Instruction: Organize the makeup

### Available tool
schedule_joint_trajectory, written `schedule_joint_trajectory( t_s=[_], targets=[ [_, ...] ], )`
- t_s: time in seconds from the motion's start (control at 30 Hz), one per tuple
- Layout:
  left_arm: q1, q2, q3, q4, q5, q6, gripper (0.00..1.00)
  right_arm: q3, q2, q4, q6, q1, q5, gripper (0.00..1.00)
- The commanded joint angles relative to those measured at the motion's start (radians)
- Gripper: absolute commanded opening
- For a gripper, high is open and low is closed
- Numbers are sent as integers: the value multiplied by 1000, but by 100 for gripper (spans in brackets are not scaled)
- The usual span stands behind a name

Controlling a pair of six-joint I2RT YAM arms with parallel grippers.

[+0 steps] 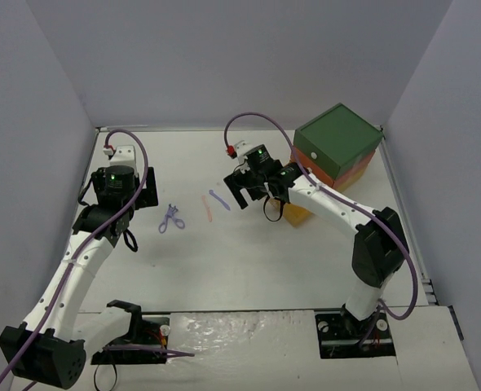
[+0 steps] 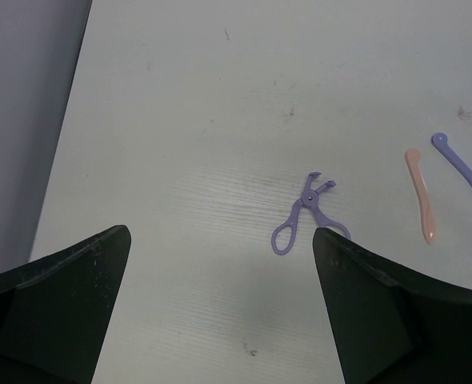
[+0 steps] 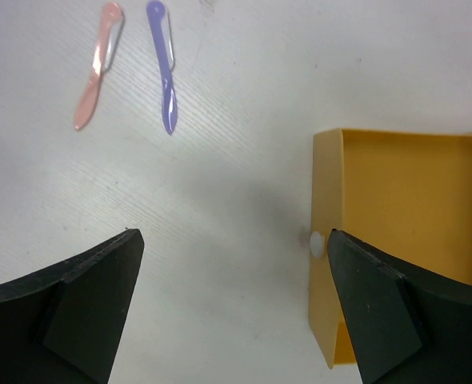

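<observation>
Drawer chest (image 1: 337,147) on the table (image 1: 249,269)
I see it in the far right corner, green-topped, its yellow drawer (image 3: 325,192) standing open.

The drawer chest (image 1: 338,147) stands at the far right corner of the table (image 1: 249,269). The pulled-out drawer (image 3: 412,208) juts from the chest's foot on its left side. Left of the chest lie two sticks side by side, not touching: the first stick (image 1: 218,199) nearer the chest, the second stick (image 1: 209,209) just beyond it. Farther left of the chest lies the scissor-like tool (image 1: 172,218), well apart from both sticks. The right gripper (image 3: 234,236) hangs over the drawer's front; the left gripper (image 2: 224,234) hangs farthest left of the chest.
</observation>
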Motion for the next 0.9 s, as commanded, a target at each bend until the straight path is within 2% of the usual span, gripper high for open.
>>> schedule_joint_trajectory(
  t_s=[0.0,0.17,0.4,0.63,0.87],
  targets=[
    [6,3,20,45,-15,10,97,96,48,24,-23,3,-72,92],
    [6,0,19,44,-21,12,97,202,184,59,-53,4,-153,72],
    [6,0,19,45,-18,12,97,326,348,97,-86,11,-202,57],
    [6,2,19,47,-17,12,97,415,470,130,-101,16,-215,45],
    [8,6,22,47,-15,15,97,459,558,153,-104,26,-235,42]
  ],
)
